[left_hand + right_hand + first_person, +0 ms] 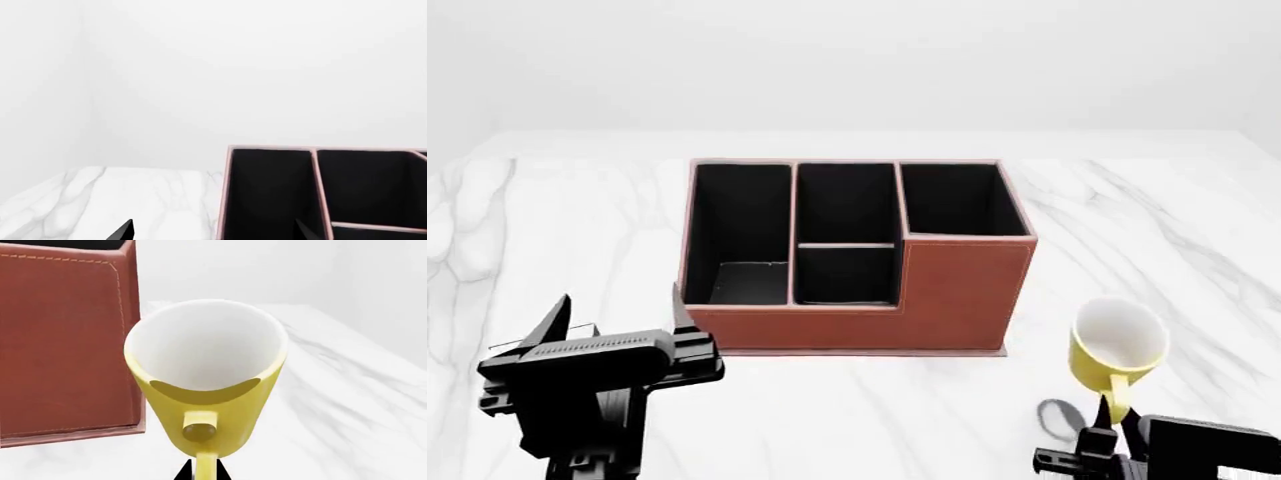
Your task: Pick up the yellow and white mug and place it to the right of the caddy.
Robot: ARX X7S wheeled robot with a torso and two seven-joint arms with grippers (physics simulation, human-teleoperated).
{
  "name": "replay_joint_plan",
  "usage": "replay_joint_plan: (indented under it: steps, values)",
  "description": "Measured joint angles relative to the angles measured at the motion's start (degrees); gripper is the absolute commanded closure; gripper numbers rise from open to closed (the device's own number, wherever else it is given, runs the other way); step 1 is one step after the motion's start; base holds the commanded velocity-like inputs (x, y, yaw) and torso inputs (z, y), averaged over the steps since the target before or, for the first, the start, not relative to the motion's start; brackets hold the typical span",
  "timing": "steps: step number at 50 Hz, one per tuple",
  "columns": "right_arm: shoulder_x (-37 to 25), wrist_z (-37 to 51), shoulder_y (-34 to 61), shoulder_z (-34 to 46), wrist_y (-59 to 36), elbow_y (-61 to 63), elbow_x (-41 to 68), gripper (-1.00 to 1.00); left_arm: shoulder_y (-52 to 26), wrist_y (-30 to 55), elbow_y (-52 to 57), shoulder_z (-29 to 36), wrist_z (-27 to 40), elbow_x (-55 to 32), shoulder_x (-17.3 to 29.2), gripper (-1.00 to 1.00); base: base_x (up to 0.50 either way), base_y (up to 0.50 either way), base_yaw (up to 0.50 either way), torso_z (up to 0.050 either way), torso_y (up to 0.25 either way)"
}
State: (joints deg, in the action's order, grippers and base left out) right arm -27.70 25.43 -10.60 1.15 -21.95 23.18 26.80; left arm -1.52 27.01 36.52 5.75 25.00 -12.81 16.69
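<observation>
Head view: reddish-brown caddy [854,255] at centre frame on the white marbled tabletop [547,220]; four black-lined compartments open upward, the taller corner section at its right; pale stitching along the front panel.

Yellow and white mug [1118,345] at lower right of the frame, just right of the caddy and apart from it; tilted, white mouth turned up toward the camera, yellow loop handle pointing down toward the bottom edge; raised off the marble, with a small dark shadow lying on the tabletop at lower left of it.

Right pincer [1108,430] at the bottom right corner, directly under the mug; closed on the handle, dark fingertips on either side of the yellow loop. Same seen in the right wrist view: mug [207,375] filling centre frame, handle running down to the bottom edge, two black finger points [183,472] pressed close against the handle; caddy wall [67,345] at left of that frame, stitching plain.

Left pincer [621,320] at lower left of the head view, in front of the caddy's left corner; spread wide, gripping nothing. Left wrist view: two black tips [123,231] at the bottom edge, caddy compartments [320,192] at lower right, marble beside them.
</observation>
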Motion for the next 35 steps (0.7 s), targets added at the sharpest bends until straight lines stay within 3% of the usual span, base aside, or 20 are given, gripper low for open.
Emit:
replay_joint_plan:
  steps: [35]
  values:
    - [2.2, -3.7, 21.8, 6.2, -3.9, -18.4, -1.6, 1.00, -0.1, 0.2, 0.1, 0.1, 0.9, -0.6, 0.7, -1.00, 0.00, 0.00, 0.00, 0.000, 0.001]
